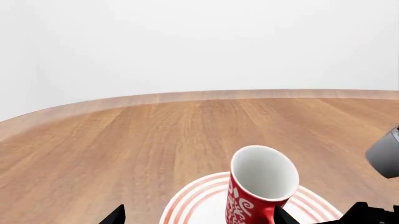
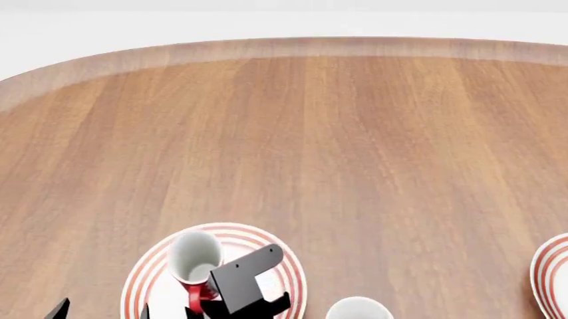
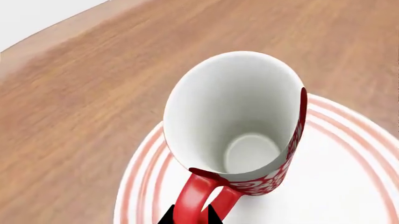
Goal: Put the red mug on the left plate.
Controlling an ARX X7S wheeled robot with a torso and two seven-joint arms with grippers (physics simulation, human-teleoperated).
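Note:
The red mug (image 2: pixel 193 260) with white scrollwork and a white inside is tilted over the left plate (image 2: pixel 284 266), a white plate with red rings. My right gripper (image 3: pixel 190 218) is shut on the mug's red handle (image 3: pixel 193 196); in the head view it is the black gripper (image 2: pixel 244 282) just right of the mug. I cannot tell whether the mug's base touches the plate. My left gripper (image 1: pixel 198 217) is open wide and empty, near the plate, with the mug (image 1: pixel 259 186) by one fingertip. The plate also shows in the left wrist view (image 1: pixel 193 200) and the right wrist view (image 3: pixel 349 186).
A white mug (image 2: pixel 360 310) shows at the near edge, right of the left plate. The second ringed plate (image 2: pixel 552 279) is at the far right edge. The wooden table (image 2: pixel 355 133) stretches away to its curved far rim. A grey arm part (image 1: pixel 386 154) shows in the left wrist view.

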